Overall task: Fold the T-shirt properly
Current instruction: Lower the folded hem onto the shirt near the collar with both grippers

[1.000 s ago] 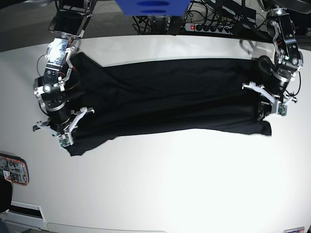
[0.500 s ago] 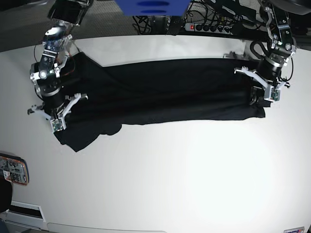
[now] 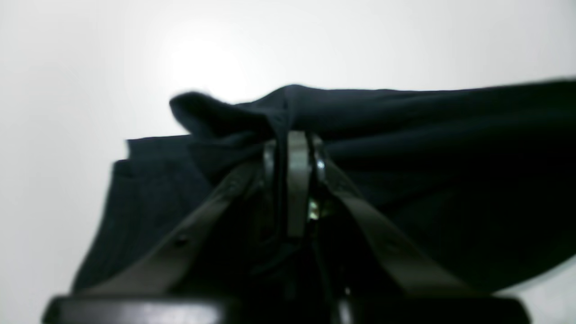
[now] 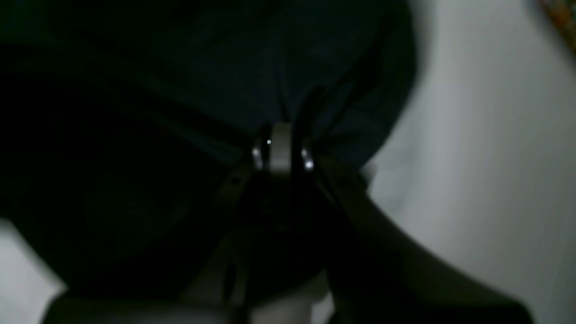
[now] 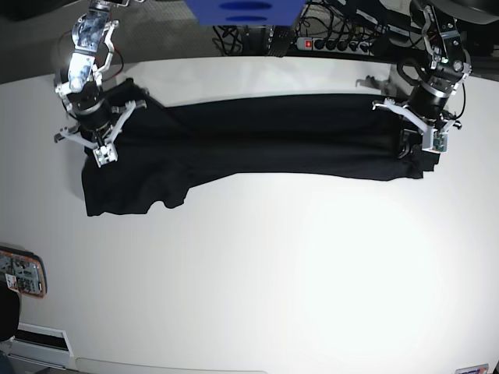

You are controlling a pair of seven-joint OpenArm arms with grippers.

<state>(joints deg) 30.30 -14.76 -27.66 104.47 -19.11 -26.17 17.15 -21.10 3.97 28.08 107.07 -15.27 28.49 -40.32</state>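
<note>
The black T-shirt [image 5: 265, 136] lies stretched in a long band across the far part of the white table [image 5: 273, 273]. A lower flap hangs toward me at its left end. My left gripper [image 5: 413, 144], on the right of the base view, is shut on the shirt's right end. In the left wrist view the gripper [image 3: 292, 144] pinches a raised fold of the cloth [image 3: 427, 148]. My right gripper [image 5: 100, 149], on the left of the base view, is shut on the shirt's left end. In the right wrist view the gripper [image 4: 281, 144] pinches the dark cloth [image 4: 157, 135].
A power strip [image 5: 335, 43] with cables and a blue object [image 5: 242, 9] sit beyond the table's far edge. An orange-edged device [image 5: 19, 273] lies at the left edge. A small label [image 5: 472, 369] is at the near right corner.
Both grippers have moved toward the far edge while holding the shirt. The cloth's near edge has been drawn back with them, so the band is narrower and sits farther from me.
</note>
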